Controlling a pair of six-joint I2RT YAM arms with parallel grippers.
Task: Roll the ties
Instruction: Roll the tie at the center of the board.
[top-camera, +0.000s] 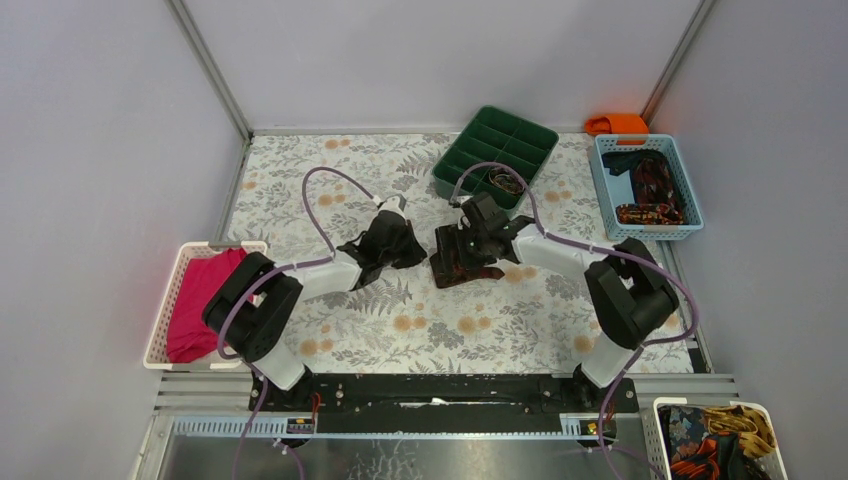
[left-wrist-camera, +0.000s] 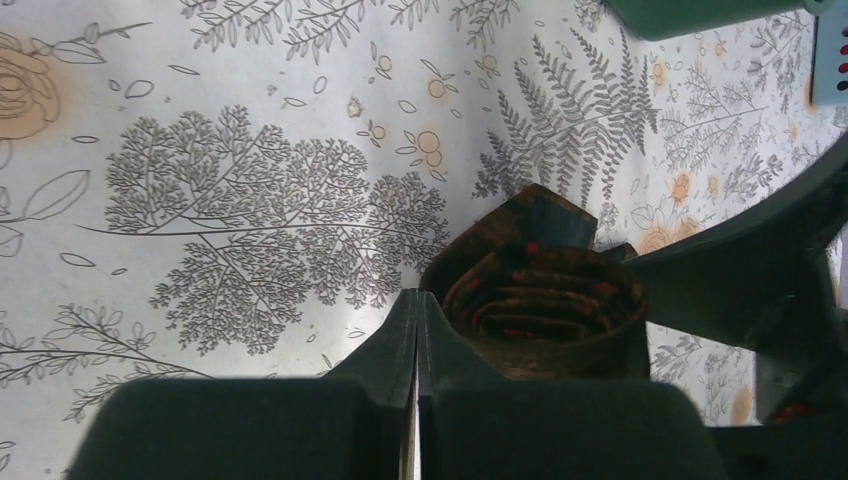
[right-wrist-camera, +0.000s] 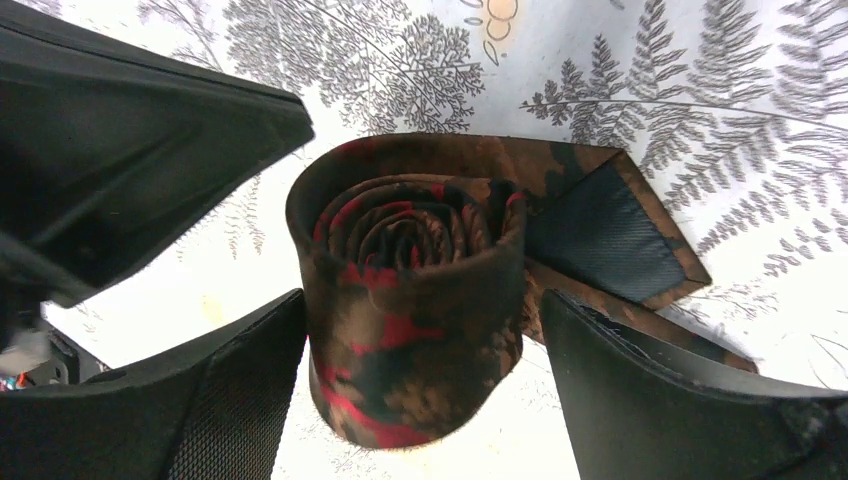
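Observation:
A dark red-black and brown tie (top-camera: 462, 262) lies mid-table, wound into a roll, with its wide end spread flat beside it. In the right wrist view the roll (right-wrist-camera: 415, 290) stands between my right gripper's open fingers (right-wrist-camera: 620, 400), one on each side. The tail with its dark lining (right-wrist-camera: 610, 230) lies behind the roll. My right gripper (top-camera: 470, 240) is open around the roll. My left gripper (top-camera: 415, 245) is shut and empty, just left of the roll. Its closed tips (left-wrist-camera: 417, 300) sit next to the roll (left-wrist-camera: 540, 300).
A green divided tray (top-camera: 447, 165) stands behind the grippers. A blue basket (top-camera: 650, 235) with more ties is at the back right, and an orange cloth (top-camera: 617, 123) lies behind it. A white basket (top-camera: 170, 290) holds a magenta cloth at the left. Another white basket (top-camera: 660, 405) is at the near right.

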